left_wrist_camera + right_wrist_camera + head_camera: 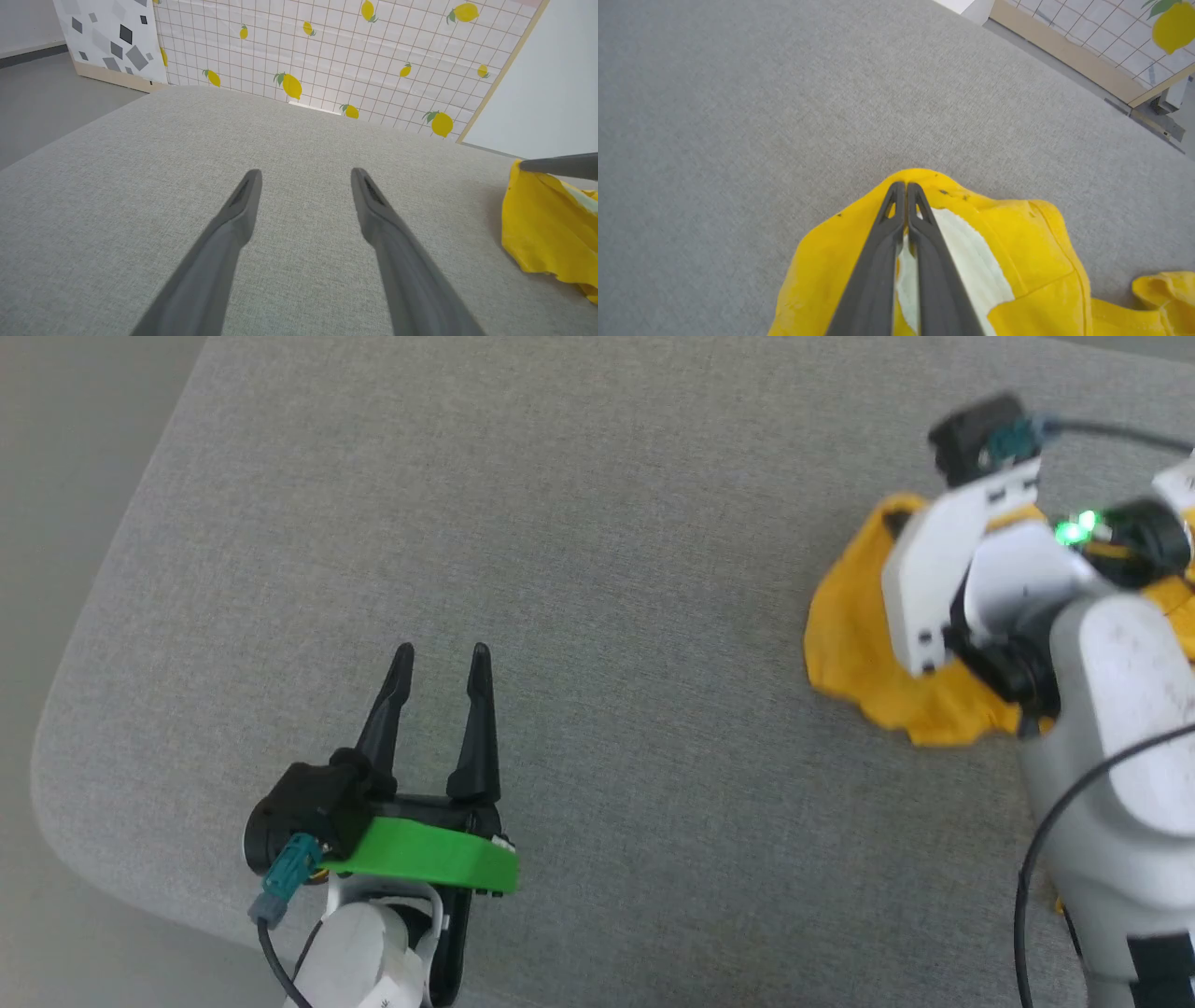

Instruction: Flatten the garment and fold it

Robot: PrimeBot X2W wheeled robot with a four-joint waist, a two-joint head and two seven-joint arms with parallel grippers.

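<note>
The garment (854, 644) is a bright yellow bunch at the right of the grey padded surface (597, 523). A white patch shows on it in the right wrist view. My right gripper (906, 186) is shut, its fingertips pinching the garment (1031, 242) at its far edge. In the left wrist view the garment (542, 224) rises to a peak where the right gripper's finger (560, 165) holds it. My left gripper (442, 658) hovers open over bare surface at the lower left, well apart from the cloth, with nothing between its fingers (243, 200).
The surface has a rounded corner (56, 747) at the left, with grey floor (56, 476) beyond it. A lemon-patterned tiled panel (327, 46) stands past the far edge. Wide bare surface lies between the two grippers.
</note>
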